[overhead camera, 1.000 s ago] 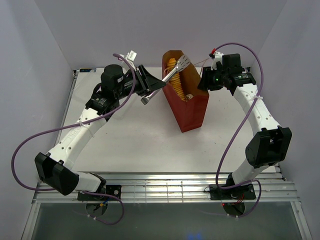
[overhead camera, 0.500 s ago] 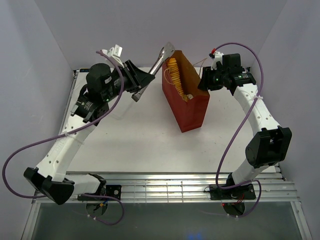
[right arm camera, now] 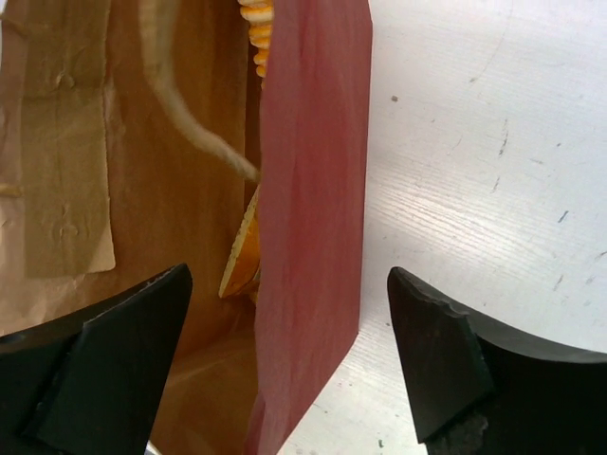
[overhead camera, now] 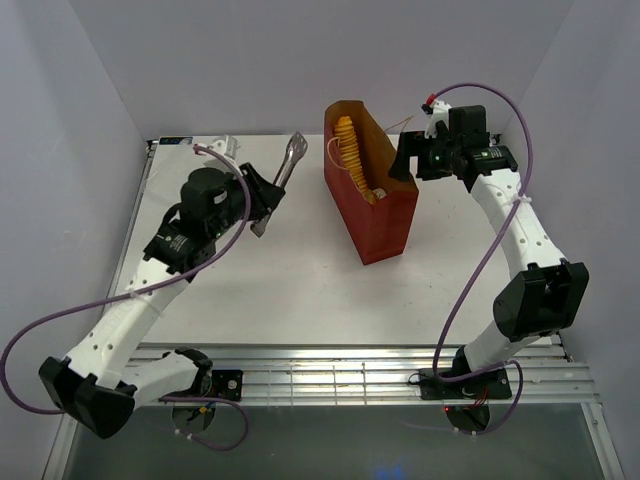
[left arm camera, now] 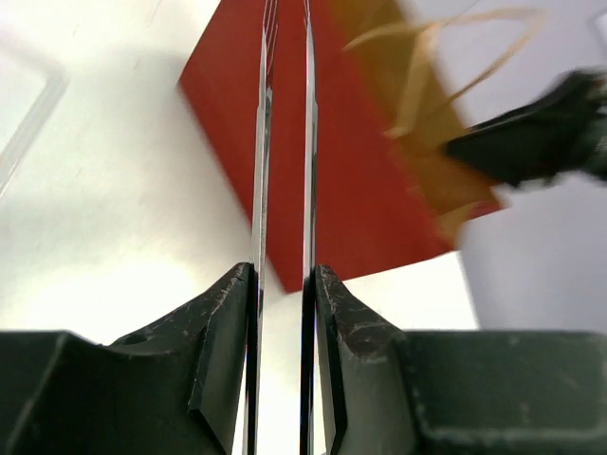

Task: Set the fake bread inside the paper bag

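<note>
Where bag stands, white table, pale walls

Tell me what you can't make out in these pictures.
- Top view: bag walls hide most of the bread; count unknown.
- Left wrist: tongs tips cut off by the top edge; bag blurred.
- Right wrist: bag wall hides nearly all the bread.
</note>
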Tool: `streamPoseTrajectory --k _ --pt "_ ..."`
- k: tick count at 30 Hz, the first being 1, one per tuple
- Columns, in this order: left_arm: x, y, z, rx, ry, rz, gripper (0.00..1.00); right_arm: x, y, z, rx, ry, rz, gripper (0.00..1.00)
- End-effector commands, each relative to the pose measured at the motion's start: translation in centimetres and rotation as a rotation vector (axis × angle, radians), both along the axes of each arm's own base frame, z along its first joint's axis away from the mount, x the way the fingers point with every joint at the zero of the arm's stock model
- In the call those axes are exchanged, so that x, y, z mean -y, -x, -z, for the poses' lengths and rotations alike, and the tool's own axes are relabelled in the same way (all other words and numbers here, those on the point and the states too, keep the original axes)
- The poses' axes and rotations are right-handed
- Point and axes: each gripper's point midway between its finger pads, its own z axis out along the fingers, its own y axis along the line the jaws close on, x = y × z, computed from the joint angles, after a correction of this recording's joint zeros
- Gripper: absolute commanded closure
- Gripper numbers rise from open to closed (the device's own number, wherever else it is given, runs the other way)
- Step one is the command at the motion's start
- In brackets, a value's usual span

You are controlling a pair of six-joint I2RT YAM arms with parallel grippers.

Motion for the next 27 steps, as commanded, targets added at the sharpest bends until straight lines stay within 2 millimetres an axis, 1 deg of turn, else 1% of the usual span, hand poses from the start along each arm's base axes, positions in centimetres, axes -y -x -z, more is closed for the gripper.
streamPoseTrajectory --k 1,2,3,4,6,8,9,11,12,13,14,15,16,17,18,19,20,21,22,23,24,26,27 --pt "0.1 -1.5 4.6 -0.066 -0.085 -0.034 0.59 -0.2 1.1 -5.7 0.128 -0.04 -0.009 0.09" --pt "0.1 -1.7 5.6 -0.081 -0.102 -0.044 0.59 -0.1 1.3 -6.0 0.131 -0.039 -0.004 0.02" --pt "0.2 -2.0 7.2 -0.105 -0.121 -0.05 0.59 0.0 1.5 -6.3 0.134 -0.042 -0.002 0.06" --pt "0.0 -2.2 7.8 -0.108 -0.133 -0.065 0.6 0.0 1.9 -6.8 0.143 -0.047 -0.004 0.09" --pt "0.1 -2.4 9.1 -0.119 -0.149 -0.072 0.6 0.1 2.5 -7.3 0.146 -0.049 -0.006 0.1" --pt "0.0 -2.6 9.6 -0.112 -0.154 -0.09 0.6 0.3 3.2 -8.1 0.164 -0.049 -0.001 0.1" --pt "-0.1 -2.5 10.4 -0.122 -0.162 -0.095 0.6 0.4 3.5 -8.3 0.164 -0.046 0.003 0.1" --pt "0.0 -2.5 11.0 -0.12 -0.168 -0.101 0.6 0.7 4.4 -9.6 0.191 -0.053 0.009 0.1" --pt "0.1 -2.4 11.2 -0.121 -0.168 -0.102 0.6 0.6 5.2 -10.5 0.21 -0.066 0.001 0.1" --pt "0.1 -2.2 12.4 -0.138 -0.18 -0.101 0.6 0.4 5.7 -10.6 0.211 -0.079 -0.006 0.1" --pt "0.4 -2.1 12.5 -0.13 -0.181 -0.104 0.6 0.2 6.1 -10.9 0.217 -0.092 -0.017 0.1" --pt "0.6 -2.0 13.0 -0.134 -0.188 -0.107 0.6 -0.2 6.8 -11.3 0.223 -0.11 -0.039 0.1" --pt "0.7 -1.9 13.5 -0.136 -0.193 -0.112 0.6 -0.3 7.5 -12.0 0.247 -0.124 -0.051 0.1" --pt "1.1 -1.4 14.7 -0.149 -0.211 -0.102 0.6 -0.5 7.9 -11.5 0.235 -0.131 -0.058 0.1" --pt "1.0 -1.5 15.0 -0.144 -0.217 -0.121 0.6 -0.6 8.7 -12.0 0.251 -0.141 -0.07 0.1" --pt "1.1 -1.3 15.5 -0.147 -0.226 -0.122 0.6 -0.6 9.0 -12.0 0.254 -0.144 -0.072 0.1" --pt "1.3 -1.1 16.4 -0.152 -0.241 -0.12 0.61 -0.7 9.3 -11.2 0.236 -0.146 -0.075 0.1" --pt "1.1 -1.2 16.7 -0.147 -0.255 -0.137 0.61 -0.8 9.6 -11.1 0.236 -0.149 -0.079 0.1" --pt "1.0 -1.2 17.1 -0.143 -0.271 -0.142 0.61 -0.9 10.3 -11.5 0.247 -0.161 -0.088 0.1" --pt "1.2 -1.0 17.7 -0.144 -0.285 -0.142 0.61 -1.0 10.6 -10.8 0.236 -0.167 -0.095 0.1" --pt "0.8 -1.1 18.0 -0.136 -0.3 -0.162 0.61 -1.2 11.4 -11.2 0.253 -0.181 -0.115 0.1" --pt "1.0 -1.1 18.5 -0.12 -0.326 -0.161 0.61 -1.3 12.1 -11.1 0.262 -0.195 -0.127 0.1" --pt "1.0 -1.1 19.1 -0.125 -0.341 -0.164 0.61 -1.4 12.4 -10.5 0.25 -0.201 -0.127 0.1"
